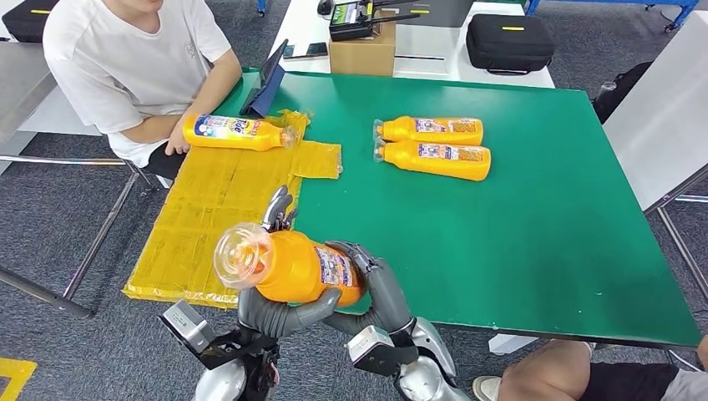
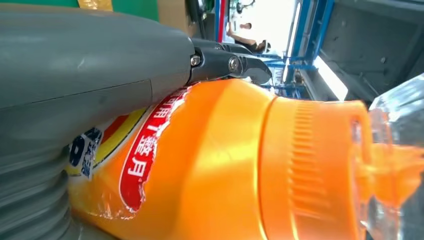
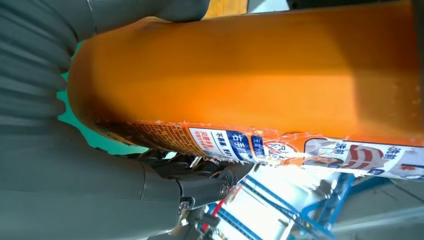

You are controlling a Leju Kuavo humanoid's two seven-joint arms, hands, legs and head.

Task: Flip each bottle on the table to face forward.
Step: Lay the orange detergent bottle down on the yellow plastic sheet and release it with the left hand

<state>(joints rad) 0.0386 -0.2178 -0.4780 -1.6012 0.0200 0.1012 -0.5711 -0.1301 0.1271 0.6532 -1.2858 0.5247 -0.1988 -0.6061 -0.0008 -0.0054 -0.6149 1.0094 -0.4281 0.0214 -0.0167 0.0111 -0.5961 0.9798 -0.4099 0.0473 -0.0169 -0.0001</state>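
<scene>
Both arms reach in from the near edge, bent inward so the hands meet. The left hand and right hand grip a bottle between them, fingers curled around it.

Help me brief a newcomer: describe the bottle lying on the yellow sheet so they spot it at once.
Start at the green table and find the yellow sheet over its left edge. At the sheet's far end, by the seated person's hand, lies an orange bottle. It is the one on yellow, alone; two others lie paired on bare green.

The right hand grips a glossy orange plastic bottle — its torn printed label beside the dark fingers.
</scene>
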